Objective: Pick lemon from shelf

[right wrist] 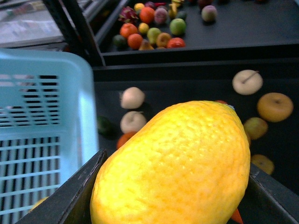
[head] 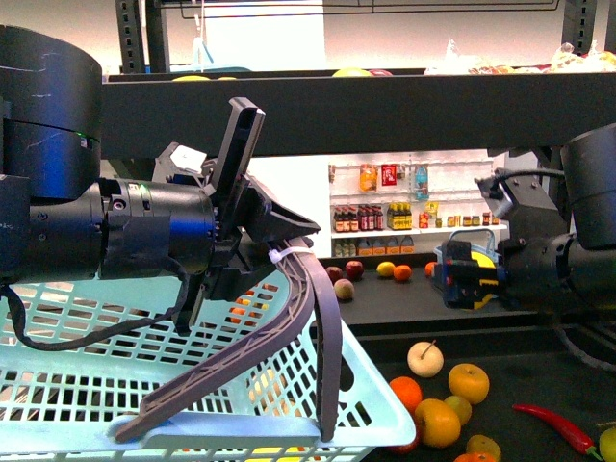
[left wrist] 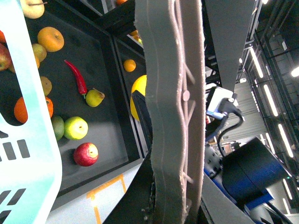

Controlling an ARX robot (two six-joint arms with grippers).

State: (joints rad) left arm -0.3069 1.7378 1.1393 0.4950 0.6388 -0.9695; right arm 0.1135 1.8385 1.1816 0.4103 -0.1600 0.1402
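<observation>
The lemon (right wrist: 177, 163), bright yellow and pebbled, fills the right wrist view between two dark fingers (right wrist: 70, 196), with my right gripper (right wrist: 173, 186) shut on it. In the front view the right gripper (head: 472, 274) holds the lemon (head: 484, 260) in the air in front of the black shelf (head: 337, 111), above its lower tray. My left gripper (head: 279, 255) is shut on the grey basket handle (head: 308, 318) of a light blue basket (head: 96, 385). The left wrist view shows the handle (left wrist: 170, 116) close up, with the lemon (left wrist: 138, 91) partly hidden behind it.
Loose fruit lies on the lower tray: a pale apple (head: 424, 358), oranges (head: 438, 422), a golden apple (head: 469, 382) and a red chilli (head: 553, 423). More fruit sits on a farther level (head: 385, 269). White wall shelves of bottles (head: 404, 207) stand behind. The basket (right wrist: 42, 116) is beside the lemon.
</observation>
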